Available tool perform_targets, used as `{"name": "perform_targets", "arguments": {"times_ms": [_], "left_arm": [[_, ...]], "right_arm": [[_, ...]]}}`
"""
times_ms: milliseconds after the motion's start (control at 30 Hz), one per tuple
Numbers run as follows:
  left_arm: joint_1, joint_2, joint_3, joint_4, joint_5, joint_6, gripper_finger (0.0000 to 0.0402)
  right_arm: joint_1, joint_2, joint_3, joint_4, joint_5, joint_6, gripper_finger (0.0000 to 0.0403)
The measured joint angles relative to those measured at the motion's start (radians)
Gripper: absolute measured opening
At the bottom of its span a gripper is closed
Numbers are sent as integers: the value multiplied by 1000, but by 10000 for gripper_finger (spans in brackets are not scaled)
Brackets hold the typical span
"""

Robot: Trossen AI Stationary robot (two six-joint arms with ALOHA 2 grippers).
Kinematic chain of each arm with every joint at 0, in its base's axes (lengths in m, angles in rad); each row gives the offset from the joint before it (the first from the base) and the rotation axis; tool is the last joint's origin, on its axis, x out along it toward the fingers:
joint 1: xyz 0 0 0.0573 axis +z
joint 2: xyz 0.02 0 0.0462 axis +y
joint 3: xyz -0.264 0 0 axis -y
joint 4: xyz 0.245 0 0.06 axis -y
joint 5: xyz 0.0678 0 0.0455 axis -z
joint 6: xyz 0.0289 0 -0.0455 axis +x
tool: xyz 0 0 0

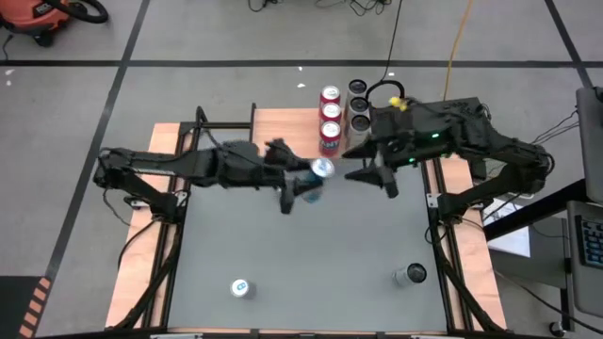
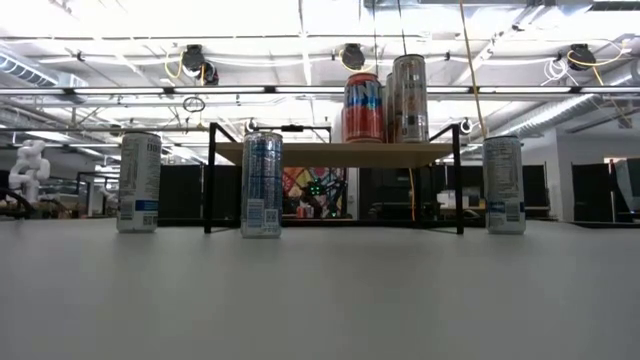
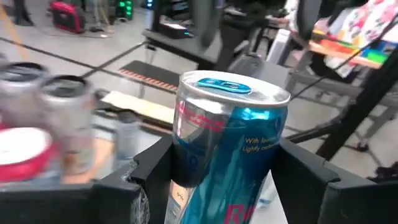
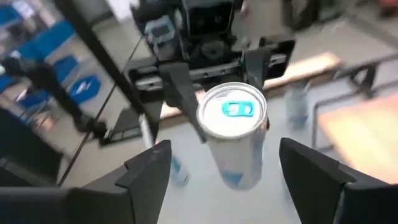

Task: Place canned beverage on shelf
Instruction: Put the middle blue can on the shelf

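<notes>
My left gripper (image 1: 303, 191) is clamped around the slim blue and silver beverage can (image 1: 322, 169), holding it in the air near the table centre. My right gripper (image 1: 367, 175) stands with fingers spread apart, empty, just at 3 o'clock of the can. The handover from right to left is done, so I should draw the right fingers away from the can while the left carries it to the shelf. The small wooden shelf on black legs (image 1: 303, 132), at 12 o'clock, already carries cans, so a free place must be chosen.
</notes>
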Motion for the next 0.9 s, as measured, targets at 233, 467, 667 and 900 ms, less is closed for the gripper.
{"name": "perform_targets", "arguments": {"times_ms": [233, 467, 667, 900], "left_arm": [[123, -111, 1, 48, -2, 105, 222], [316, -141, 0, 110, 158, 123, 222], [490, -119, 0, 196, 351, 121, 222], [641, -45, -2, 202, 497, 122, 222]], "right_arm": [[0, -89, 0, -20, 108, -4, 263], [0, -129, 0, -119, 130, 7, 263], [0, -132, 0, -161, 130, 14, 263], [0, -132, 0, -194, 171, 29, 263]]}}
